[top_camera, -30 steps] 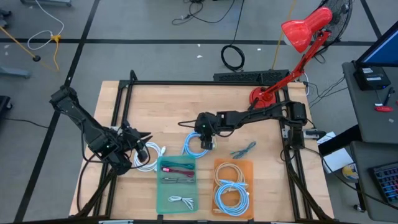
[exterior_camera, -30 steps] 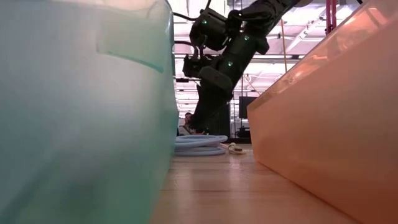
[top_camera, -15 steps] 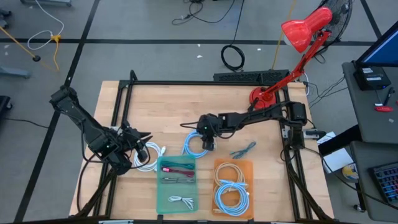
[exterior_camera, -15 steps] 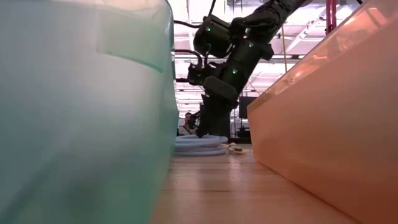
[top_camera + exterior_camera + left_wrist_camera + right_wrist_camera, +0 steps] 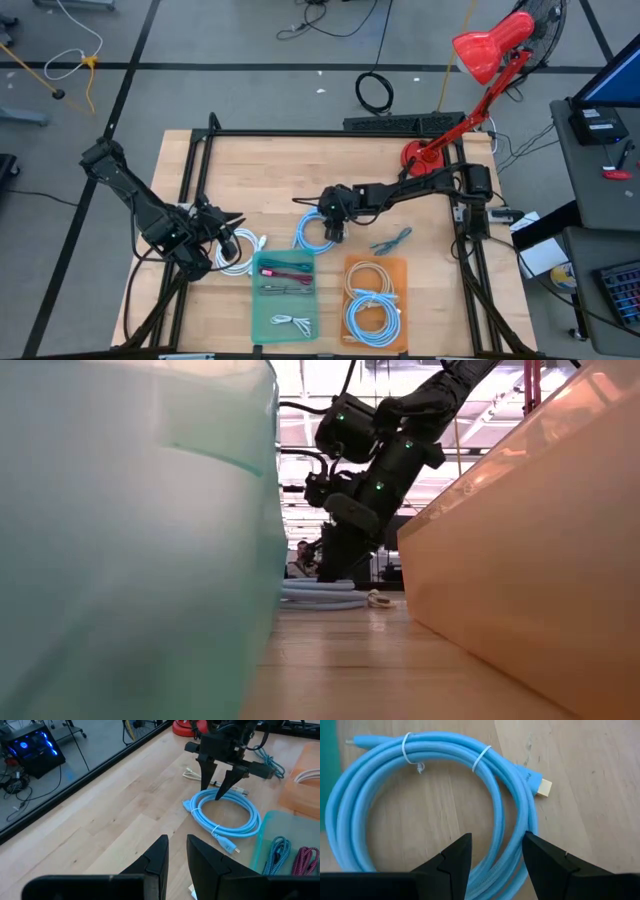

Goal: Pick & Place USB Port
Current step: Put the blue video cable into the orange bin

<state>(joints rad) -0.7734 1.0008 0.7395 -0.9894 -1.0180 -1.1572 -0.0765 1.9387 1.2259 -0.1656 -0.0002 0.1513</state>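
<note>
A light-blue cable (image 5: pixel 312 236), coiled and bound with white ties, lies flat on the wood mid-table; it also shows in the left wrist view (image 5: pixel 226 815) and the low view (image 5: pixel 320 596). My right gripper (image 5: pixel 495 855) is open and points down over the coil's right side (image 5: pixel 336 226). Its fingers stand on either side of the bundled strands (image 5: pixel 512 835), near the gold-tipped plug (image 5: pixel 544 786). I cannot see it touching them. My left gripper (image 5: pixel 176 852) waits, narrowly open, at the table's left (image 5: pixel 233 222) beside a white coiled cable (image 5: pixel 240 256).
A teal tray (image 5: pixel 258 300) with cables stands at the near edge, and an orange tray (image 5: pixel 402 265) with coiled cables beside it. A loose teal cable (image 5: pixel 392 241) lies right of the blue coil. A red lamp's base (image 5: pixel 418 155) stands at the far right.
My right gripper has shifted a little toward the table's right over the blue coil and come lower onto its right side. The arm leans more steeply in the low view. The coil has stayed in place.
</note>
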